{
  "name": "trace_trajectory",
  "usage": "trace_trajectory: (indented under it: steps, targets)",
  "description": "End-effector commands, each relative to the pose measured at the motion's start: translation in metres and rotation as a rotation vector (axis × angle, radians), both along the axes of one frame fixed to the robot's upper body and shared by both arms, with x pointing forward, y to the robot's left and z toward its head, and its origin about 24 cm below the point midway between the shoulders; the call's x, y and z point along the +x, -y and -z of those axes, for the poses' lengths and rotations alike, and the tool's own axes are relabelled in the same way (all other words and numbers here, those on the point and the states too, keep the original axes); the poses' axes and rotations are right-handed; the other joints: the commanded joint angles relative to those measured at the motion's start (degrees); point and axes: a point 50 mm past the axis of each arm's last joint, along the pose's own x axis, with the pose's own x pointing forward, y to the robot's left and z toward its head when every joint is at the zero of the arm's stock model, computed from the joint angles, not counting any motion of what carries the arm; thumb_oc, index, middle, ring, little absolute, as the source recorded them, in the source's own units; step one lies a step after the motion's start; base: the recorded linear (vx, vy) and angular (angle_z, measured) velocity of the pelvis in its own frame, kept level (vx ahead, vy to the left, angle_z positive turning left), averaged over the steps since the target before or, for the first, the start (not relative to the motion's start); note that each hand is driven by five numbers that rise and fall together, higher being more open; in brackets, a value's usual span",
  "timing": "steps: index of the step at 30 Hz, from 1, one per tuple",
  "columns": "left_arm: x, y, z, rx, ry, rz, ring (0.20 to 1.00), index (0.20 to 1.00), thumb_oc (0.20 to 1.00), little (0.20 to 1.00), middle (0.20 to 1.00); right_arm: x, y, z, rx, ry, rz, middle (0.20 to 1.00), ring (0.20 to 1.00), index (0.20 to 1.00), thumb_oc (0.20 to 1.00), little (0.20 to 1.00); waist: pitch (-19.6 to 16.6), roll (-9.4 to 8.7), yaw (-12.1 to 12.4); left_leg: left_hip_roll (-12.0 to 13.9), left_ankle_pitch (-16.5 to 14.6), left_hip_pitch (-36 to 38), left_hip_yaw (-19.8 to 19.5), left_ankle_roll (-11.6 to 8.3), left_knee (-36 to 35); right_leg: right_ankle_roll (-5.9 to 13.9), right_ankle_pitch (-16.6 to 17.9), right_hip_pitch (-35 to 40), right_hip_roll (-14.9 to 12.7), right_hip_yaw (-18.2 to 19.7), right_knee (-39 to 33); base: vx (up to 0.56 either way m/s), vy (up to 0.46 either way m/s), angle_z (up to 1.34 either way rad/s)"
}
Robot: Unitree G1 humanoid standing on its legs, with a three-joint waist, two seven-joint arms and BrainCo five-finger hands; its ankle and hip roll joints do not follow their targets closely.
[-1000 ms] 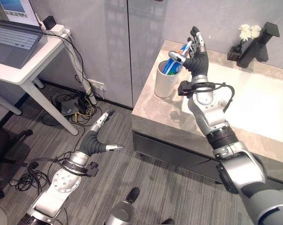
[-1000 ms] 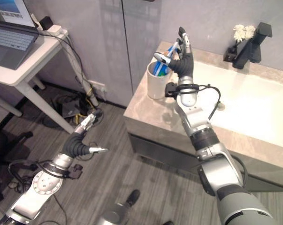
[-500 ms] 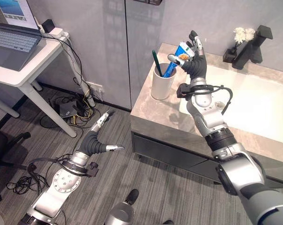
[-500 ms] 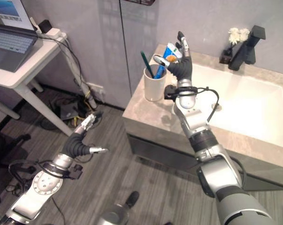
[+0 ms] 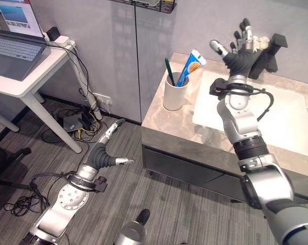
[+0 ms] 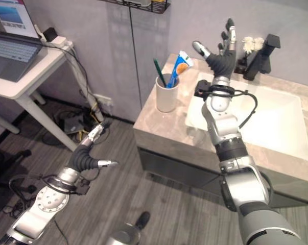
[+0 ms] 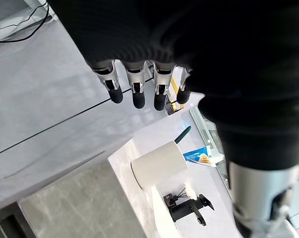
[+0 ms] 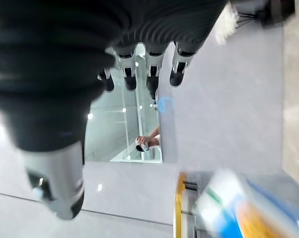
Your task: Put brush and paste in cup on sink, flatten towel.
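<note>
Brush (image 5: pixel 169 67) and paste (image 5: pixel 190 64) stand in cup (image 5: pixel 173 94); towel flattening remains.
Right hand (image 5: pixel 239 55) fingers spread, empty; left hand (image 5: pixel 109 152) fingers straight.

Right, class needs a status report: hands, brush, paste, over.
Right hand open above sink. Left hand open, low. Brush and paste in cup. Nothing blocking.

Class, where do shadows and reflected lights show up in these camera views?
Left eye view: the raised right hand and its arm throw a soft shadow onto the counter beside the sink, and the wire shelf casts a shadow down the wall panel. Right wrist view: small lamp reflections dot a glass pane.
</note>
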Motion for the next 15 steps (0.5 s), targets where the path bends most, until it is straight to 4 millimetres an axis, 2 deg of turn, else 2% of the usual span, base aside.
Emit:
trace_trajectory:
  steps: [1, 2, 3, 7, 9, 10, 11, 15]
  targets:
    - [-0.001, -0.010, -0.014, 0.024, 0.111, -0.044, 1.000, 1.000, 1.000, 1.000, 1.000, -0.022, -0.001, -0.028, -0.004, 0.210, 0.017, 1.000, 1.000, 1.000, 1.000, 1.000, -4.67, -2.73, -0.68, 2.45, -9.72, 0.35, 1.19, 0.06, 0.51, 2.37, -4.51, 2.71, -2.76, 2.32, 0.70, 0.00, 0.000, 0.00]
    - [-0.001, -0.010, -0.014, 0.024, 0.111, -0.044, 1.000, 1.000, 1.000, 1.000, 1.000, -0.022, -0.001, -0.028, -0.004, 0.210, 0.017, 1.000, 1.000, 1.000, 1.000, 1.000, -4.68, -2.73, -0.68, 2.46, -9.73, 0.36, 1.19, 0.06, 0.51, 2.37, -4.51, 2.72, -2.75, 2.32, 0.70, -0.03, -0.062, -0.01]
    - [-0.001, -0.022, -0.011, -0.027, 0.117, -0.153, 1.000, 1.000, 1.000, 1.000, 1.000, -0.041, 0.007, -0.021, -0.028, 0.259, 0.040, 1.000, 1.000, 1.000, 1.000, 1.000, -4.89, -2.10, -1.89, 3.24, -9.56, 1.12, 1.74, -0.38, 0.51, 1.88, -5.08, 3.16, -2.28, 2.92, 0.73, -0.02, -0.054, 0.00]
    - [-0.004, -0.034, -0.009, -0.056, 0.124, -0.241, 1.000, 1.000, 1.000, 1.000, 1.000, -0.054, 0.011, -0.006, -0.028, 0.258, 0.041, 1.000, 1.000, 1.000, 1.000, 1.000, -5.20, -1.70, -3.02, 3.97, -9.47, 1.88, 2.31, -0.82, 0.51, 1.42, -5.50, 3.65, -1.65, 3.53, 0.72, -0.03, -0.074, -0.03]
    - [-0.010, -0.054, -0.002, -0.133, 0.123, -0.408, 1.000, 1.000, 1.000, 1.000, 1.000, -0.072, 0.013, 0.022, -0.062, 0.208, 0.021, 1.000, 1.000, 1.000, 1.000, 1.000, -5.66, -0.54, -5.56, 5.58, -8.55, 2.86, 3.71, -1.73, 0.51, 0.34, -6.30, 3.91, -0.47, 4.73, 0.49, -0.09, -0.188, -0.20]
    - [-0.010, -0.061, 0.013, -0.233, 0.077, -0.508, 1.000, 1.000, 1.000, 1.000, 1.000, -0.080, 0.013, 0.042, -0.087, 0.145, -0.009, 1.000, 1.000, 1.000, 1.000, 1.000, -5.74, 0.62, -7.89, 7.31, -7.75, 3.57, 4.92, -2.91, 0.51, -0.72, -7.67, 4.00, 1.04, 6.20, 0.42, -0.11, -0.202, -0.44]
    - [-0.009, -0.061, 0.013, -0.234, 0.077, -0.508, 1.000, 1.000, 1.000, 1.000, 1.000, -0.080, 0.013, 0.042, -0.088, 0.144, -0.009, 1.000, 1.000, 1.000, 1.000, 1.000, -5.79, 0.71, -7.90, 7.28, -7.45, 3.39, 4.87, -2.87, 0.51, -0.73, -7.36, 3.85, 1.03, 6.16, 0.38, -0.08, -0.236, -0.53]
    - [-0.007, -0.067, 0.034, -0.323, 0.004, -0.607, 1.000, 1.000, 1.000, 1.000, 1.000, -0.095, 0.017, 0.065, -0.132, 0.064, -0.057, 1.000, 1.000, 1.000, 1.000, 1.000, -5.67, 2.82, -12.46, 10.14, -5.71, 4.14, 5.46, -4.80, 0.51, -3.24, -9.54, 4.05, 4.58, 8.99, 0.38, -0.05, -0.190, -0.45]
